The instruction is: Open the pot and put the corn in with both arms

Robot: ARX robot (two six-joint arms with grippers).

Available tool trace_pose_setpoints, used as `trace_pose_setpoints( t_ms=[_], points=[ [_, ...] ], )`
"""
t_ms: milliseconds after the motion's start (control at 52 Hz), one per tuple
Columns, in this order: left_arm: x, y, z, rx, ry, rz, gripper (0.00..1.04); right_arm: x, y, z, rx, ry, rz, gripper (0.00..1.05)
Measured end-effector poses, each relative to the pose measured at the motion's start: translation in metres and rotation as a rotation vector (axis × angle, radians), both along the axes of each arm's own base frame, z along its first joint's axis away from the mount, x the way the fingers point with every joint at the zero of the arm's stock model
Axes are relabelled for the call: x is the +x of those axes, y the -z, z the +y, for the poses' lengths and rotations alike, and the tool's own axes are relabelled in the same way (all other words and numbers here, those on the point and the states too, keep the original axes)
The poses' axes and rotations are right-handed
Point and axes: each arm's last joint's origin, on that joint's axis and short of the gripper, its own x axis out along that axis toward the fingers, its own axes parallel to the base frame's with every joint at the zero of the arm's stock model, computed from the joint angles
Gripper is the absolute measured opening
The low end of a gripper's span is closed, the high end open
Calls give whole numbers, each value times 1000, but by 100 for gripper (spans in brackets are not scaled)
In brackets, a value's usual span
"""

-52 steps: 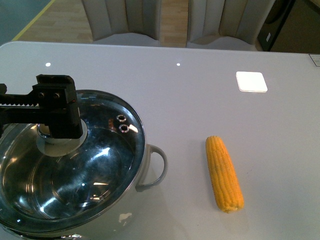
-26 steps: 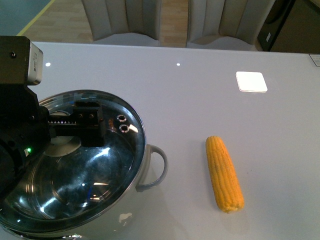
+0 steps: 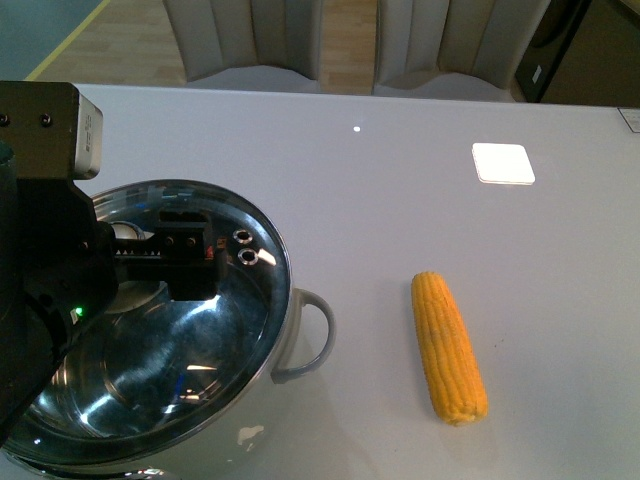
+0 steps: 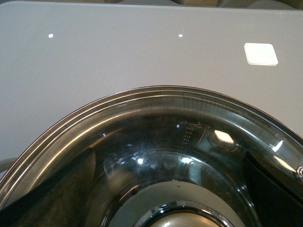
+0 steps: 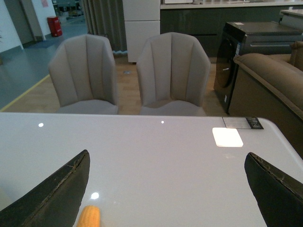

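Nearest you, the pot (image 3: pixel 300 345) stands at the near left of the table (image 3: pixel 400 220) with its glass lid (image 3: pixel 200 350) seated on the rim, so the opening step is not yet done. The left gripper (image 3: pixel 188 252) hangs low over the lid. In the left wrist view its fingers are spread wide on either side of the lid knob (image 4: pixel 180 220) and hold nothing. This spread is judged to let the knob pass between them before they close. Just beyond and to the right, well apart from the pot, the corn (image 3: pixel 448 347) lies flat on the bare table with its tapered end pointing away from you, clear of the lid's likely path. The right gripper (image 5: pixel 166 156) is absent from the front view. Its own camera shows it raised above the table, fingers wide apart and empty, with the tip of the corn below. It is probably placed there to take the cob once the pot is open. Farther off lie a white square pad (image 3: pixel 502 163) and, past the table's far edge, two grey chairs (image 3: pixel 250 40).
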Motion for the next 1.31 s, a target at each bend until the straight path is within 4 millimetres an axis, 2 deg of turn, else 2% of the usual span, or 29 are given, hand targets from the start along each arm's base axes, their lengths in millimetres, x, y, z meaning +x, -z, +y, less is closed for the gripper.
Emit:
trace_pose_setpoints(
  t_ms=[135,269,327,1019,1308],
  points=[
    [0,1,-1,3,8,-2,70,0,0,0,0,0,0,96],
    [0,0,-2,-4,4,-5,46,0,0,0,0,0,0,96],
    [0,0,-2,1,-3,-8,41,0,0,0,0,0,0,96],
    [-1,-10,-2,74,2,-11,41,0,0,0,0,0,0,96],
    [-2,-31,1,84,-1,-16,41,0,0,0,0,0,0,96]
  ],
)
